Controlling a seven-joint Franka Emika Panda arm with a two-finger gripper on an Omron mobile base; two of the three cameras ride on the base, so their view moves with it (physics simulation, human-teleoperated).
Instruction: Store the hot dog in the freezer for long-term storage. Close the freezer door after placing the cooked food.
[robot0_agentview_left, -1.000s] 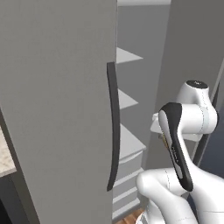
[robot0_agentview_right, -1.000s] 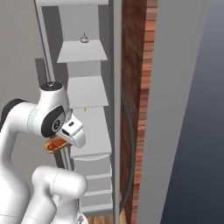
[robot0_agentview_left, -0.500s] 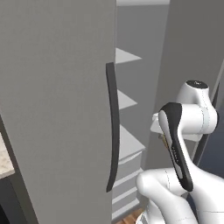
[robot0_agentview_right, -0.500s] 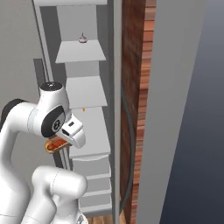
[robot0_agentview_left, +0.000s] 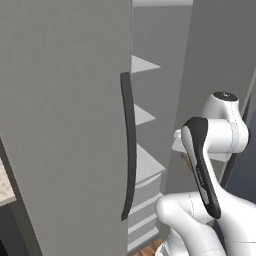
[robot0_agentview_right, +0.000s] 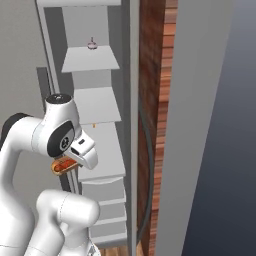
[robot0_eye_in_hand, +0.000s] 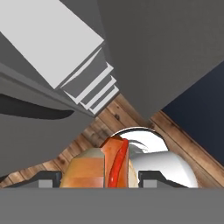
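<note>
Gripping the hot dog (robot0_eye_in_hand: 101, 165), the gripper (robot0_eye_in_hand: 98, 180) has its two fingertips closed on the bun from either side, one dark tip (robot0_eye_in_hand: 49, 179) at the left of the hand view and the other at the right. The hot dog is in the air in front of the open freezer (robot0_agentview_right: 97, 150), level with the middle shelves and not resting on any of them. In the hand view its long axis runs away from the camera along the gripper, the red sausage showing as a stripe between the two tan bun halves. In the right base view the hot dog (robot0_agentview_right: 63, 165) sticks out as an orange end under the white hand, pointing down and toward the left edge of that picture. The freezer door (robot0_agentview_right: 200, 125) stands swung wide at the right. On an upper shelf sits a small pale item (robot0_agentview_right: 91, 44). Against the earlier frames, the freezer and its door have shifted slightly left in the base views, while arm and hot dog hold the same places.
</note>
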